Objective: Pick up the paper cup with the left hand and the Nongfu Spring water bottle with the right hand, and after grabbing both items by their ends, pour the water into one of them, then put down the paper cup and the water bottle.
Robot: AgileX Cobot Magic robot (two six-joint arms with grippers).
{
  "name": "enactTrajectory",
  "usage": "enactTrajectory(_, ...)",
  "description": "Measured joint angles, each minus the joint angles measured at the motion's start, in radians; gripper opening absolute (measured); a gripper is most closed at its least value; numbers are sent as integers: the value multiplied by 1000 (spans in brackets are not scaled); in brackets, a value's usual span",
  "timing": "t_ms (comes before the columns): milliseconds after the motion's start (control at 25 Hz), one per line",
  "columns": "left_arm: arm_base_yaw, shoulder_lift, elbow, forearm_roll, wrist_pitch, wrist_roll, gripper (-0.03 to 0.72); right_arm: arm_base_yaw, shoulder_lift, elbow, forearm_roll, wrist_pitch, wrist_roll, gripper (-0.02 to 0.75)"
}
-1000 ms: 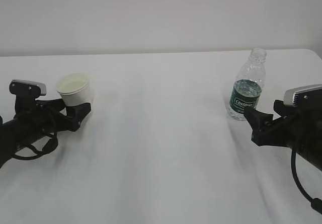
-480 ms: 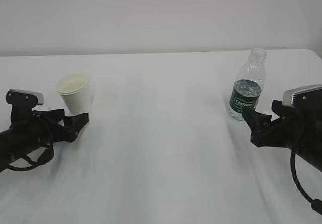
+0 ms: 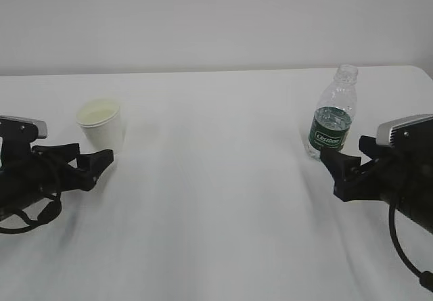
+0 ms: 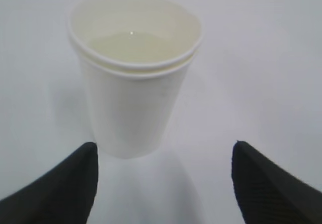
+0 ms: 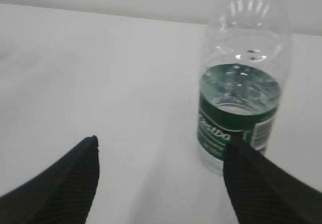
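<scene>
White paper, the cup [image 3: 101, 124] is standing upright on the table [image 3: 216, 199] at our left — we are holding the left hand [image 3: 95, 165] just short of it, jaws spread wide, nothing between them. The bottle [image 3: 333, 116] is standing upright at our right, water pooling low behind its green label. We are keeping the right hand [image 3: 333, 166] agape too, one finger [image 5: 261, 183] overlapping the bottle's base — contact unclear.

White table [image 3: 216, 199] bears paper cup [image 3: 101, 124] and water bottle [image 3: 332, 115].
</scene>
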Motion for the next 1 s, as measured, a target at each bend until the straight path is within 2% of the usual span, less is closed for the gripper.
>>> enactTrajectory(200,0,-96,70,0,0,0,590,0,-6,0,-121,0,48,586)
enactTrajectory(600,0,-338,180,49,2,0,588,0,-199,0,-142,2,59,586)
enactTrajectory(720,0,-419,185,55,2,0,588,0,-303,0,-144,75,64,586)
enactTrajectory(1000,0,-604,191,60,4,-65,587,0,-589,4,-146,365,67,586)
